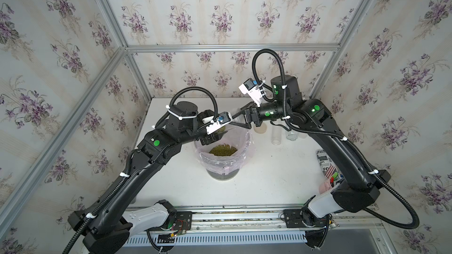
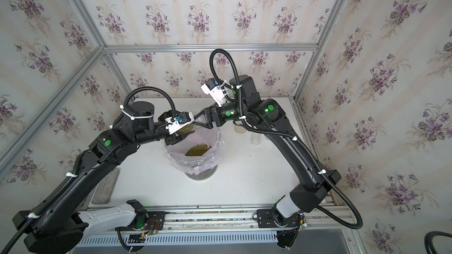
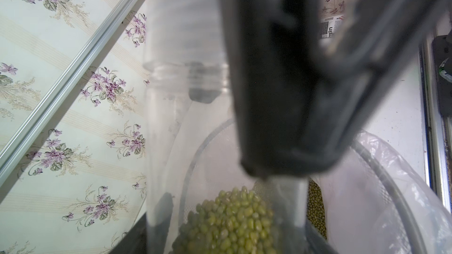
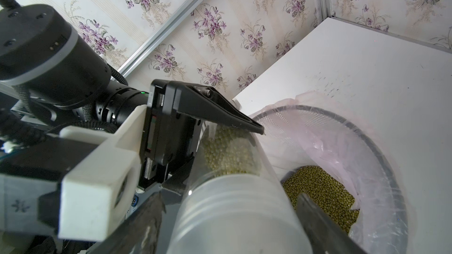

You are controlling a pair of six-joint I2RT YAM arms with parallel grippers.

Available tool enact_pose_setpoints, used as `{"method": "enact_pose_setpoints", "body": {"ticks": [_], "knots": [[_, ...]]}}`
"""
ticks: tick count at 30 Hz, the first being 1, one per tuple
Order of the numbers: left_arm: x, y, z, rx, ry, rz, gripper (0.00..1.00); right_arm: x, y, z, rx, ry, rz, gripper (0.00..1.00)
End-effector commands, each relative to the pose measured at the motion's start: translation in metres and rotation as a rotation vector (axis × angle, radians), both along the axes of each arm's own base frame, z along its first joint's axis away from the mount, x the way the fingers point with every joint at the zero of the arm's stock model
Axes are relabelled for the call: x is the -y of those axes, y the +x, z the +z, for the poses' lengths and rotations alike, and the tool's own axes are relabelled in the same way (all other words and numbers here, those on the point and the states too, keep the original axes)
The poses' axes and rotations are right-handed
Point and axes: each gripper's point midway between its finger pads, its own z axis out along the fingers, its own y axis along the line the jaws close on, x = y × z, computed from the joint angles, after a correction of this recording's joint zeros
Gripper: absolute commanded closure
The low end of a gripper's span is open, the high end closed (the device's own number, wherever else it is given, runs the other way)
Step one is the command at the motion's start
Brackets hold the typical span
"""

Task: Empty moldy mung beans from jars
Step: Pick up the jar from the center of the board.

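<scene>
We saw a lined bin (image 1: 245, 147) w/ mung beans (image 1: 223, 149) heaped inside. Above it the left claw (image 4: 220, 157) clamped a tilted jar (image 3: 166, 130) of more. The right claw (image 1: 238, 117) straddled its lid (image 4: 239, 211), jaws wide, grip unclear; we judged a loose lid could fall in, or beans miss the rim.

A mesh bin (image 1: 222, 175) lined with a pink bag (image 1: 244, 140) stands mid-table (image 1: 269, 184). Near the right edge stand a printed can (image 1: 324, 161) and a pink cup (image 1: 326, 186) of pens. A grey slab (image 2: 105, 186) lies at the left edge. Floral wallpaper (image 1: 220, 20) surrounds everything.
</scene>
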Motion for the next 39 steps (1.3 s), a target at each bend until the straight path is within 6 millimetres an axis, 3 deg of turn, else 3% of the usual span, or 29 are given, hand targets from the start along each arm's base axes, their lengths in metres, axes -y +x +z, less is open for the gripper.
{"method": "enact_pose_setpoints", "body": {"ticks": [1, 8, 39], "knots": [[0.001, 0.000, 0.003, 0.020, -0.001, -0.010, 1.00, -0.002, 0.001, 0.002, 0.013, 0.004, 0.004, 0.13], [0.000, 0.000, 0.001, 0.020, 0.001, -0.009, 1.00, 0.000, 0.001, 0.003, 0.018, 0.001, -0.001, 0.02], [-0.002, 0.002, 0.001, 0.034, 0.005, 0.005, 1.00, 0.011, -0.005, 0.010, 0.049, -0.003, -0.026, 0.08]]}}
